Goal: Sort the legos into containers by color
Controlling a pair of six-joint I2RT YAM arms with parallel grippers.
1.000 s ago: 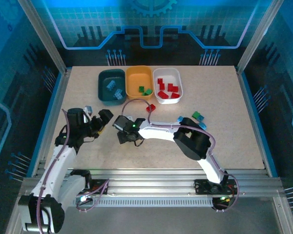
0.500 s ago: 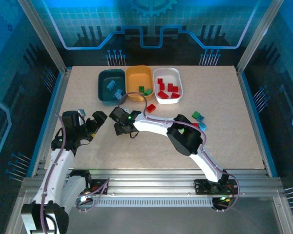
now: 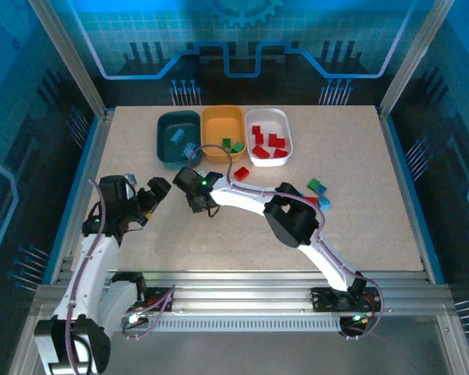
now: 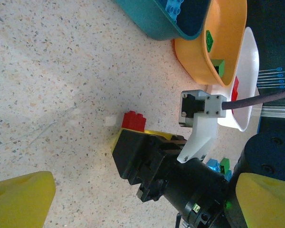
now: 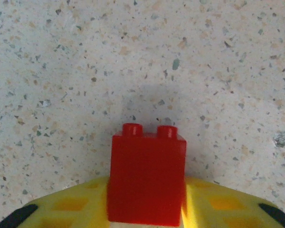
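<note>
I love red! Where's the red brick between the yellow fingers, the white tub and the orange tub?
red brick (image 5: 146, 178), right wrist view, front face.
white tub (image 3: 277, 119), top view, bare floor.
orange tub (image 3: 219, 125), top view, bare floor.

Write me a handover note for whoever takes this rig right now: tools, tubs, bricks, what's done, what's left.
Left tool: open, empty.
Right tool: looks closed on a held red brick, near the teal tub.
Done so far: the teal tub holds light blue bricks, the orange tub holds green bricks, and the white tub holds red bricks.
Loose: one red brick before the orange tub; green, light blue and red bricks by the right arm.
Left: put the held brick in the white tub, then sort the loose ones.
</note>
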